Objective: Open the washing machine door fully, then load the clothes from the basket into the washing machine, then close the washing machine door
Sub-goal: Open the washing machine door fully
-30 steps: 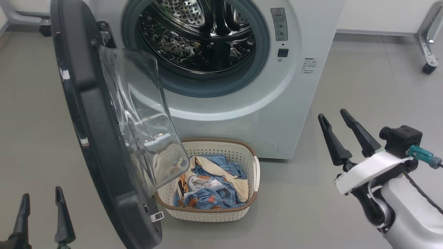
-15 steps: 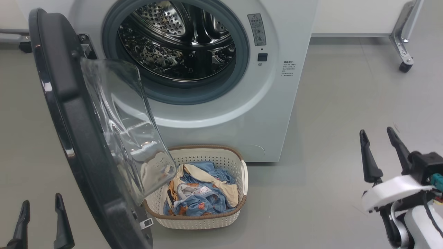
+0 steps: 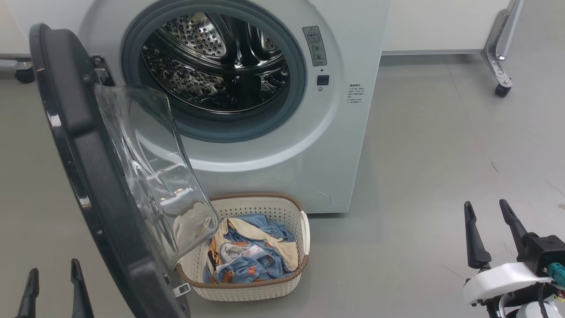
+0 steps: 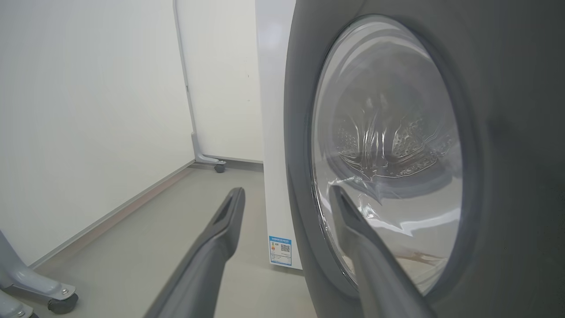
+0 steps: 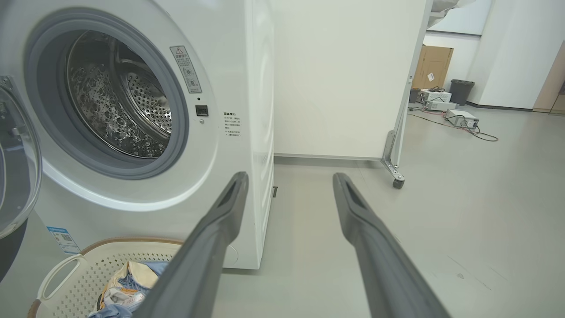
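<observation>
Noted washing machine door (image 3: 88, 176) swung open to left of washing machine (image 3: 335, 132). Found basket (image 3: 247, 289) on floor (image 3: 419, 176) just before machine, partly under door, holding clothes (image 3: 249, 263). Saw left tool (image 3: 54, 266) and right tool (image 3: 485, 203) spread wide, empty.

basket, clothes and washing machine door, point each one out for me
basket (image 3: 247, 291): head view, on its perforated front wall
clothes (image 3: 256, 265): head view, on the blue fabric mid-pile
washing machine door (image 3: 97, 176): head view, on the black rim
</observation>
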### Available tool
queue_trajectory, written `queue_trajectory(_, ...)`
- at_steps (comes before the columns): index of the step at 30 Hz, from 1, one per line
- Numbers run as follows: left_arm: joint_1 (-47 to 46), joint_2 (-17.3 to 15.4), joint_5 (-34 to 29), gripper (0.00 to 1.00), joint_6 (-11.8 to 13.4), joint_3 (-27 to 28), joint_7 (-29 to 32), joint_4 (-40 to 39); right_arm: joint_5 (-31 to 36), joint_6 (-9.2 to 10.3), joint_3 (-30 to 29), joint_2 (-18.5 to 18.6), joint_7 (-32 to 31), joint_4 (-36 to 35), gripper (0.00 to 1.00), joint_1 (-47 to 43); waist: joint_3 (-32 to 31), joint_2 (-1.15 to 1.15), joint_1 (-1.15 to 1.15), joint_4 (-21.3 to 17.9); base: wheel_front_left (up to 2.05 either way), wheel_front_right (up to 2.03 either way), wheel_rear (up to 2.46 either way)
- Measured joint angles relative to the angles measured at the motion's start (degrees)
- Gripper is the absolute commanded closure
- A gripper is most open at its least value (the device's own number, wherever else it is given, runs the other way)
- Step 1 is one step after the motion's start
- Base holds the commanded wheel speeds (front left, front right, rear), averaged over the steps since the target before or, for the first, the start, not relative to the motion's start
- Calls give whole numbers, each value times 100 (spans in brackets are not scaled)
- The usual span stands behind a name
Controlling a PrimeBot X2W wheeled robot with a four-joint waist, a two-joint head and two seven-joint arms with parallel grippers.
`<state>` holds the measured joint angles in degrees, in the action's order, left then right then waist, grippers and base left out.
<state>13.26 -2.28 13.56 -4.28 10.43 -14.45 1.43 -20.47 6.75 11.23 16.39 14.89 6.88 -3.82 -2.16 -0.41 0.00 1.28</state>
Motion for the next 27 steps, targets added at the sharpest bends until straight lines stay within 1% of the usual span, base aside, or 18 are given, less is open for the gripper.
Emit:
queue_trajectory(10, 8, 0, -7, 0, -14, 2, 0, 1, 316, 0, -237, -359, 0, -126, 0, -313, -54, 0, 0, -32, 0, 0, 0)
queue_trajectory(14, 29, 0, -18, 0, -22, -5, 0, 8, 401, -19, -308, -443, 0, -182, 0, -387, -67, 0, 0, -46, 0, 0, 0)
queue_trajectory(19, 32, 0, -40, 0, -23, -25, 0, 9, 533, -132, -421, -565, 0, -203, 0, -436, -73, 0, 0, -61, 0, 0, 0)
queue_trajectory(20, 34, -1, -40, 9, -23, -25, 0, 22, 558, -151, -443, -577, 0, -205, 0, -459, -73, 0, 0, -64, 0, 0, 0)
queue_trajectory(21, 41, -1, -37, 62, -23, -26, 0, 48, 571, -164, -466, -591, 0, -207, 0, -487, -74, 0, 0, -66, 0, 0, 0)
queue_trajectory(22, 63, -1, -32, 100, -23, -26, 0, 68, 589, -166, -487, -608, 0, -207, 0, -505, -75, 0, 0, -68, 0, 0, 0)
queue_trajectory(26, 103, 0, -13, 100, -22, -25, 0, 101, 642, -226, -579, -687, 0, -208, 0, -530, -77, 0, 0, -71, 0, 0, 0)
queue_trajectory(27, 103, 0, -5, 100, -19, -22, 0, 104, 651, -266, -599, -708, 0, -208, 0, -537, -77, 0, 0, -71, 0, 0, 0)
